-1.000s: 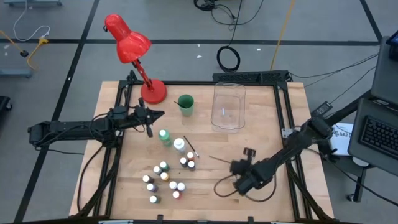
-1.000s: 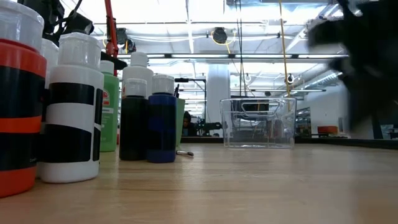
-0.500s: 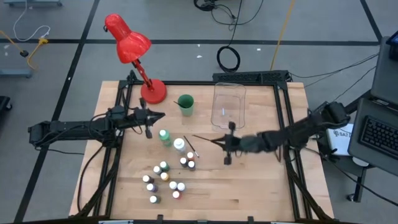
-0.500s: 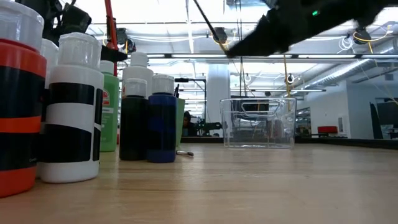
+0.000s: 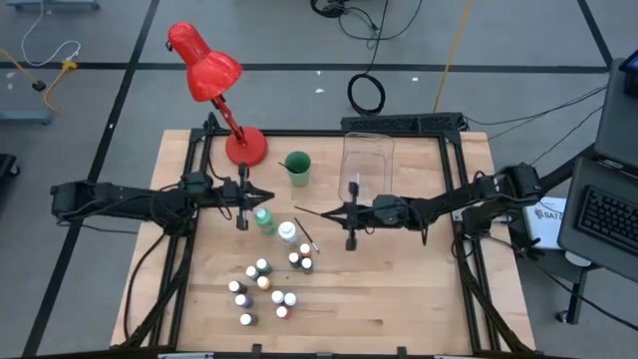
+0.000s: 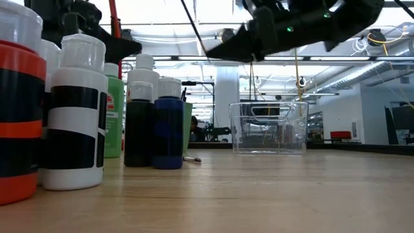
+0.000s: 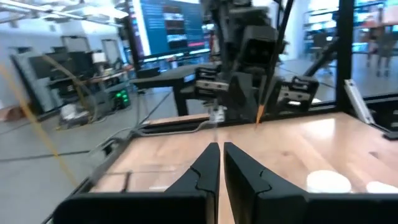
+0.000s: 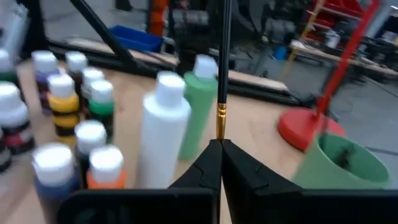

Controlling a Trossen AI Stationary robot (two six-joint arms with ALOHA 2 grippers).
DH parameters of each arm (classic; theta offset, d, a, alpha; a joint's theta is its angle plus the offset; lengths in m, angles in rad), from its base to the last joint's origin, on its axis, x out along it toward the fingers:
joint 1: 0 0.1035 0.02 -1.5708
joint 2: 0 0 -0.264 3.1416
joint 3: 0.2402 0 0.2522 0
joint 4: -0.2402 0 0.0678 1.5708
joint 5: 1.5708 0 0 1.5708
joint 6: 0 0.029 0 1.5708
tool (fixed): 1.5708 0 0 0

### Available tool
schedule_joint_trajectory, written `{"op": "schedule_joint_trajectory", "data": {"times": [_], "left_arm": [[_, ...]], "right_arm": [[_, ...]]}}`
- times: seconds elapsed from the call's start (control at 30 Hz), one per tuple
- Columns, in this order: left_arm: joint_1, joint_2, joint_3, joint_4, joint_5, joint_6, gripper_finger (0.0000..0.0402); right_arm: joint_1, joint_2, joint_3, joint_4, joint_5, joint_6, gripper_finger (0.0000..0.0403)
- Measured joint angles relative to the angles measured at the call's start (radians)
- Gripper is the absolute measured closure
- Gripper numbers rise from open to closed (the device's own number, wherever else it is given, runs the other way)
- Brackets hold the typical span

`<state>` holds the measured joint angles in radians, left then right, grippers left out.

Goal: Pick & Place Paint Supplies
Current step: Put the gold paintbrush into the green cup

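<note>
Fingers of the right gripper (image 5: 342, 212) are clamped on a thin dark-handled brush (image 8: 221, 74), lifted above the wooden table (image 5: 399, 289) beside the clear plastic bin (image 5: 367, 170). Left gripper (image 5: 261, 195), pressed together, holds nothing near the tall green bottle (image 5: 264, 219); brush tip is cut off.

My work surface is a light wooden tabletop (image 5: 399, 299) set in a black metal frame. At its far edge stands the round base of a red desk lamp (image 5: 244, 148). Beside that sits a green plastic cup (image 5: 296, 167), and next along a clear plastic bin (image 5: 367, 170). Nearer the middle stand a tall green bottle with a white cap (image 5: 264, 219) and a tall white bottle (image 5: 287, 233). A thin dark-handled brush (image 5: 305, 235) lies just beside them. Toward the near edge is a loose cluster of tiny white-capped paint bottles (image 5: 265, 285).
</note>
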<state>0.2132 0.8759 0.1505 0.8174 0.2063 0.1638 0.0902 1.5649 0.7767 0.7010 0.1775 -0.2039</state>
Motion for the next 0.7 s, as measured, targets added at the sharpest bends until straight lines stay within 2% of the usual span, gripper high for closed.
{"op": "schedule_joint_trajectory", "data": {"times": [0.07,0.2,0.27,0.43,0.5,0.6,0.7], "left_arm": [[-0.022,0.052,0.006,0.1,0.024,-0.007,0.0376],[-0.056,0.109,0.01,0.262,0.141,-0.044,0.0375],[-0.073,0.121,0.017,0.292,0.137,-0.068,0.0375],[-0.105,0.121,0.084,0.207,0.105,-0.057,0.0355],[-0.121,0.122,0.126,0.161,0.097,-0.054,0.033],[-0.142,0.148,0.207,0.063,0.024,-0.057,0.0284],[-0.158,0.182,0.275,-0.05,0.013,-0.007,0.0232]], "right_arm": [[0.0,0.009,0.012,-0.002,-0.007,-0.003,0.0403],[0.002,0.009,0.014,-0.016,-0.022,-0.009,0.0403],[0.002,0.009,0.014,-0.026,-0.021,-0.019,0.0403],[-0.005,0.009,0.015,-0.007,-0.017,-0.044,0.0403],[-0.011,0.009,0.015,-0.009,-0.017,-0.044,0.0403],[-0.013,0.009,0.015,-0.007,-0.017,-0.045,0.0403],[-0.012,0.009,0.015,-0.002,-0.017,-0.053,0.0403]]}}
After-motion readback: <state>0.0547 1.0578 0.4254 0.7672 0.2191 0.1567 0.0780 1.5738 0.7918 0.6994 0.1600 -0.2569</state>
